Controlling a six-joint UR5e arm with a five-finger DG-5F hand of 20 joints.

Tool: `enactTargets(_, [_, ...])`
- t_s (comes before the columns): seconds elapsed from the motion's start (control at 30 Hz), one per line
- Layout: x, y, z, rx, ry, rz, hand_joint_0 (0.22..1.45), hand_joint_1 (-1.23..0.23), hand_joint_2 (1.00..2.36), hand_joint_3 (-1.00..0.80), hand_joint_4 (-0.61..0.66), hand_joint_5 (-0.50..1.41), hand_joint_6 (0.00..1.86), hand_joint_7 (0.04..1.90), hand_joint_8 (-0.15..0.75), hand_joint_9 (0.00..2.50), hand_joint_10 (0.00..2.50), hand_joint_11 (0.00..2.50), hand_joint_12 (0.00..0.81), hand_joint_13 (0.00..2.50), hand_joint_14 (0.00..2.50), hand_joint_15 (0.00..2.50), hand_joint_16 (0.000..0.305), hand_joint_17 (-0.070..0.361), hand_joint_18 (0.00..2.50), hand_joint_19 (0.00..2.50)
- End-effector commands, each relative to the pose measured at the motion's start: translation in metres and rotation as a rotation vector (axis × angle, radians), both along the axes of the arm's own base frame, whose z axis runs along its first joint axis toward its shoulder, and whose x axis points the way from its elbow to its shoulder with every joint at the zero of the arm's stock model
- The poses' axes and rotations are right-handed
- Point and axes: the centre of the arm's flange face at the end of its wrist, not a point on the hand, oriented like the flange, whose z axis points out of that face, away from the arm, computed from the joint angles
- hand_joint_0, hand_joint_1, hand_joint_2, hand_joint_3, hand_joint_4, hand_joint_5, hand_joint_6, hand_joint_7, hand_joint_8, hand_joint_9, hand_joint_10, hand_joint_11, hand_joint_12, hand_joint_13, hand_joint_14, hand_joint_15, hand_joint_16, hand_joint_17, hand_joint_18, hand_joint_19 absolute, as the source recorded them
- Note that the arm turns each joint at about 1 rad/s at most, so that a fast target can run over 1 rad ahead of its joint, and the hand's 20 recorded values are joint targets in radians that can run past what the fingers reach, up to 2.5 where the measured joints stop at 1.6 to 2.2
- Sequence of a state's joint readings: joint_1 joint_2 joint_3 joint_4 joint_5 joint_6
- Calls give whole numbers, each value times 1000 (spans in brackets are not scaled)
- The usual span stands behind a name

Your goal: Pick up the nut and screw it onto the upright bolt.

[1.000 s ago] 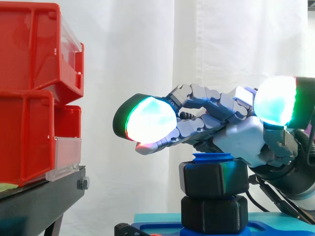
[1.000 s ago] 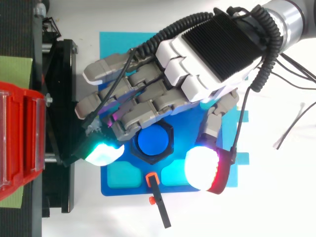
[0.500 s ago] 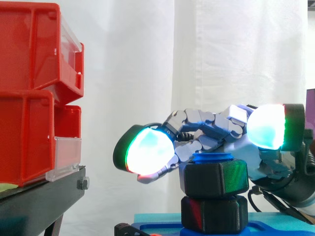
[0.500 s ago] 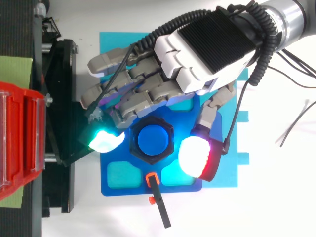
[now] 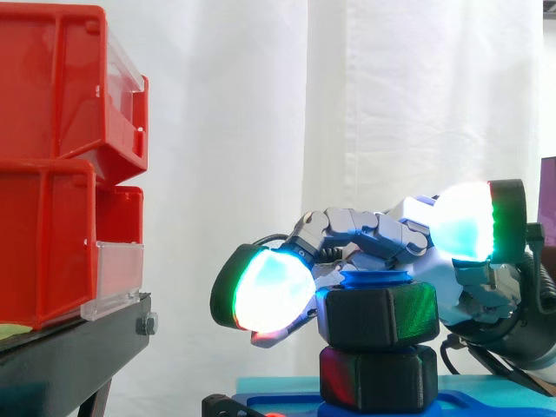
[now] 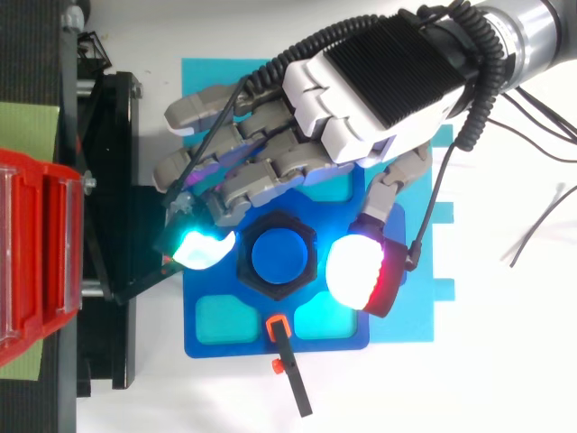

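Hand (image 6: 379, 81) is cupped low over the nut (image 5: 380, 314), wrapping it from the back & both sides. Can't tell from where I stand if it actually has hold or is just v. close. Nut's sitting on the upright bolt (image 6: 278, 255), blue tip poking out thru its top. It rests right on a 2nd black hex (image 5: 378, 380) below, which stands on the blue plate (image 6: 192, 347).

What could go wrong, imo:
- Uneven squeeze tips the nut, so threads cross & it jams.
- Twist w/o a real grip: hand slides round, nut doesn't turn.
- If the nut's already bottomed on the lower hex, more torque just drags the plate round, maybe toward the black stand (image 6: 108, 225), as only a clamp at the front edge visibly pins it.
- Hand's close beside the bolt tip, so any sideways drift knocks it.
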State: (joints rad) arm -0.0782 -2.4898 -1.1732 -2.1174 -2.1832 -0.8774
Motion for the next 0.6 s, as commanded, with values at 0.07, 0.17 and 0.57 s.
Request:
enactTargets(0.07, [-1,-4,0,-5,-1,6,478,-16,1000,-500,242,-67,504,1084,226,636,0,0,271,434,0,0,28,63,124,0])
enactTargets(0.17, [-2,-6,0,-13,-3,12,480,-20,1000,-500,238,-58,505,1149,232,649,0,0,269,446,0,0,28,63,129,0])
enactTargets(0.57, [-4,-18,4,-27,-12,23,492,-65,1000,-500,197,-30,504,1329,241,722,0,0,253,508,0,0,25,57,186,0])
